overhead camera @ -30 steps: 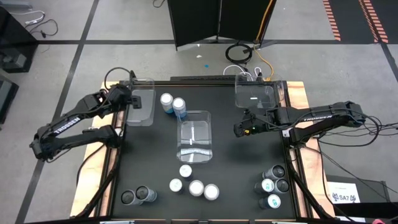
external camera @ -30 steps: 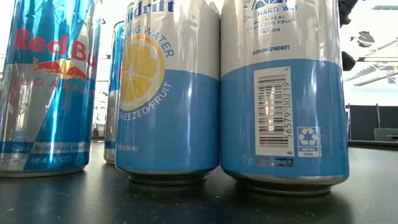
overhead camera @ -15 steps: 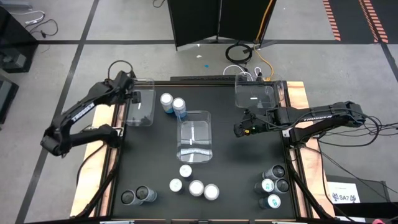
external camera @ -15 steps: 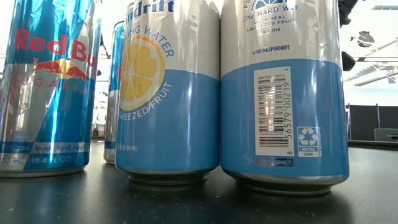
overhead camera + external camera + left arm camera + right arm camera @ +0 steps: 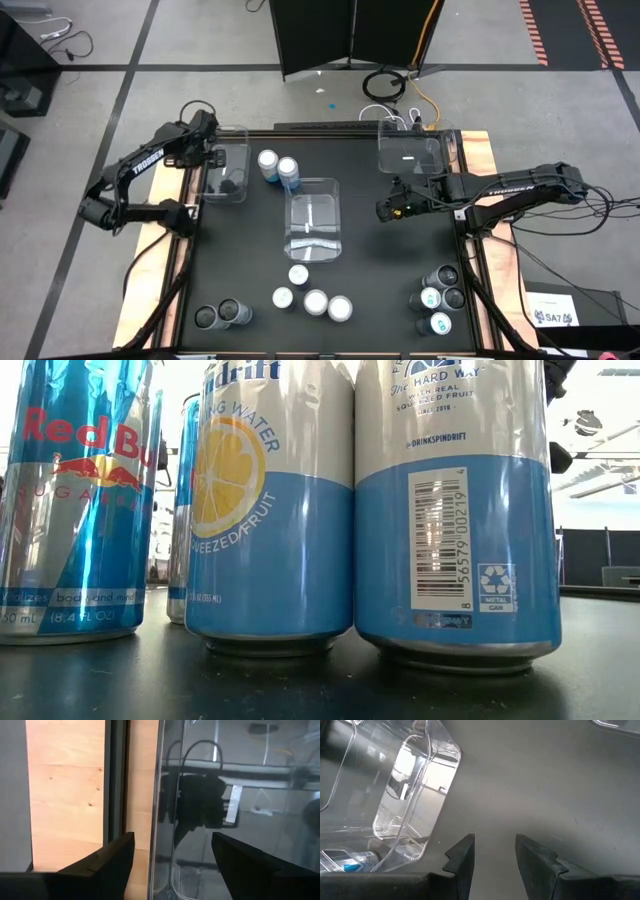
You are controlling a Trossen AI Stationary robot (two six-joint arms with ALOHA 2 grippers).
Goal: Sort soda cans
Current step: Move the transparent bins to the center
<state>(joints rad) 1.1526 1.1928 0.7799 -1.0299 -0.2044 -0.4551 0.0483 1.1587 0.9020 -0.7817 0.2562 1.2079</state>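
Soda cans stand upright on the black table in groups. Two silver-topped blue ones (image 5: pixel 278 168) are at the far middle, white-topped ones (image 5: pixel 314 298) near the front, two dark ones (image 5: pixel 219 316) at the front left, and a mixed cluster (image 5: pixel 438 299) at the front right. The low view shows a Red Bull can (image 5: pixel 75 500) and Spindrift cans (image 5: pixel 455 510) up close. My left gripper (image 5: pixel 208 142) (image 5: pixel 170 855) is open at the left clear bin's (image 5: pixel 226 166) left wall (image 5: pixel 158 795), touching nothing. My right gripper (image 5: pixel 383 208) (image 5: pixel 494 855) is open, hovering right of the middle bin (image 5: pixel 313 222).
A third clear bin (image 5: pixel 409 152) sits at the far right corner. A dark shape (image 5: pixel 230 183) shows inside the left bin; whether it is a can or a reflection I cannot tell. Wooden strips (image 5: pixel 478 200) edge the table. Bare table lies between the middle bin and my right gripper.
My left arm has moved down: its gripper has lowered and turned at the left bin, and its elbow has moved toward the far edge. The right arm and the cans have kept still.
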